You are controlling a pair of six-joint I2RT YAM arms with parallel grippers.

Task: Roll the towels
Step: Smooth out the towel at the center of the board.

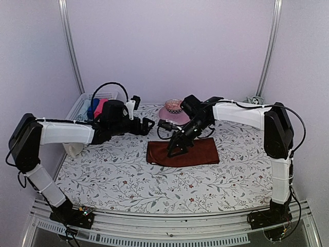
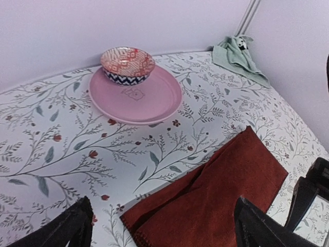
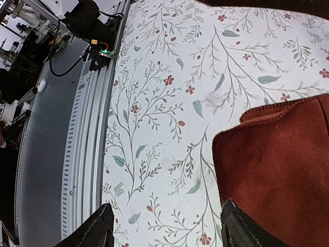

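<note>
hanging over the red-brown towel [image 1: 198,153] mid-table, the right gripper [image 1: 175,148] has its jaws parted, gripping nothing; the left gripper [image 1: 148,125] gapes wide, empty; the sage green towel [image 1: 254,99] lies bunched in the far right corner.

The left arm [image 1: 67,133] stretches across the left-centre of the frame, its left gripper [image 1: 147,125] level, jaws spread wide. The right arm [image 1: 241,114] bends in from the right. Its right gripper [image 1: 175,148] points down near mid-frame, fingers parted.

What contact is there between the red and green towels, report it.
Apart. The left wrist view shows the green towel in the far corner, the red towel nearer, floral cover between them.
</note>
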